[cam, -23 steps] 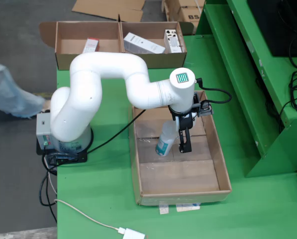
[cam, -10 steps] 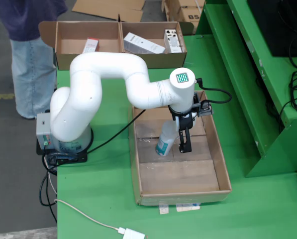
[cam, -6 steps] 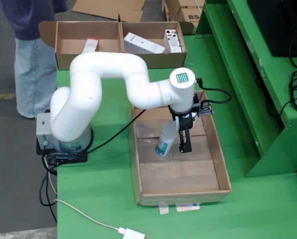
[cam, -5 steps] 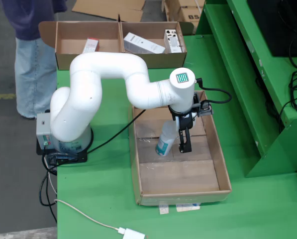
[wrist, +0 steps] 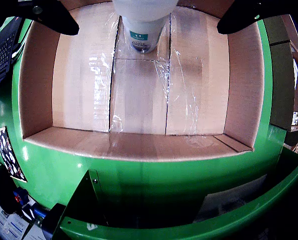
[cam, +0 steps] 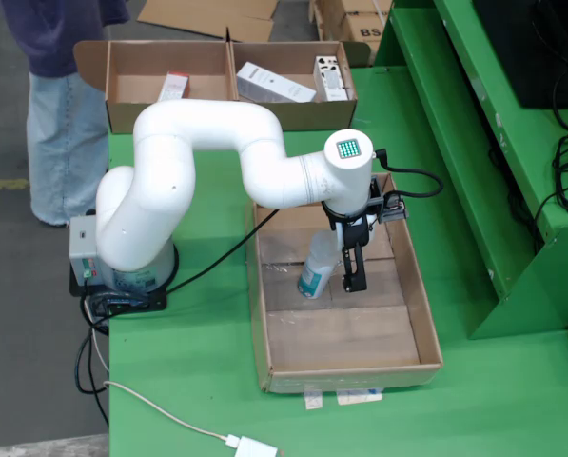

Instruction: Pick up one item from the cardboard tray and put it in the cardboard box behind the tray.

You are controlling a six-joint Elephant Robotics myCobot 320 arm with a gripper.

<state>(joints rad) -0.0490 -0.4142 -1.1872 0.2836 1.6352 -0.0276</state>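
A clear plastic bottle [cam: 317, 267] with a white cap end and a teal label stands in the long cardboard tray [cam: 412, 295] near its middle. My gripper [cam: 337, 279] hangs down over it with one black finger [cam: 354, 276] just right of the bottle. In the wrist view the bottle [wrist: 144, 30] sits at the top centre, and the two black fingers [wrist: 54, 15] stand wide apart on either side, not touching it. The gripper [wrist: 146, 26] is open. The cardboard box [cam: 228, 57] with two compartments stands behind the tray.
The box holds a small red and white carton [cam: 174, 88] on the left and two white cartons [cam: 274, 84] on the right. A person [cam: 60, 105] stands at the far left. A green shelf frame [cam: 474, 143] runs along the right. Cables [cam: 150, 405] trail from the arm's base.
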